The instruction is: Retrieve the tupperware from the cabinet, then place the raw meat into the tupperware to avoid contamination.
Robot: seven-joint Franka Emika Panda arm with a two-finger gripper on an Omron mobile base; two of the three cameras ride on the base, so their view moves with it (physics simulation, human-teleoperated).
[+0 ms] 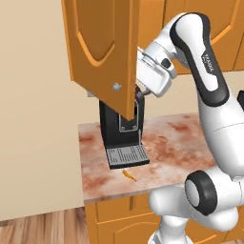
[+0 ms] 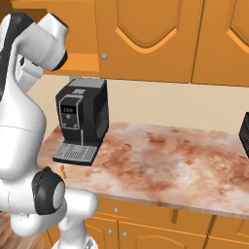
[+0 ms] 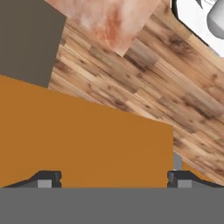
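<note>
Hanging above the counter, the cabinet point(image 1: 102, 43) has its leftmost door swung out toward the camera in the left base view, a small round silver knob point(image 1: 116, 86) near that door's lower edge; in the right base view the cabinet's closed arched-panel doors point(image 2: 146, 34) run along the top; no tupperware can be made out in any view; the raw meat point(image 1: 128, 175), a thin orange-brown sliver, lies on the marbled counter point(image 1: 171, 143) just at six o'clock of the black coffee machine point(image 1: 121, 138), close to its drip tray but apart from it, and shows again as a tiny orange speck point(image 2: 63, 169) at seven o'clock of the coffee machine point(image 2: 80, 121) in the right base view; the gripper point(image 3: 113, 179) sits right behind the open door at the machine's twelve o'clock, its body partly hidden by the door in the left base view; in the hand view its fingers point(image 3: 48, 178) are spread wide, released, with a flat orange door panel point(image 3: 87, 140) between and beyond them, clasping nothing; wooden floor point(image 3: 144, 83) and a corner of the counter lie past that panel.
</note>
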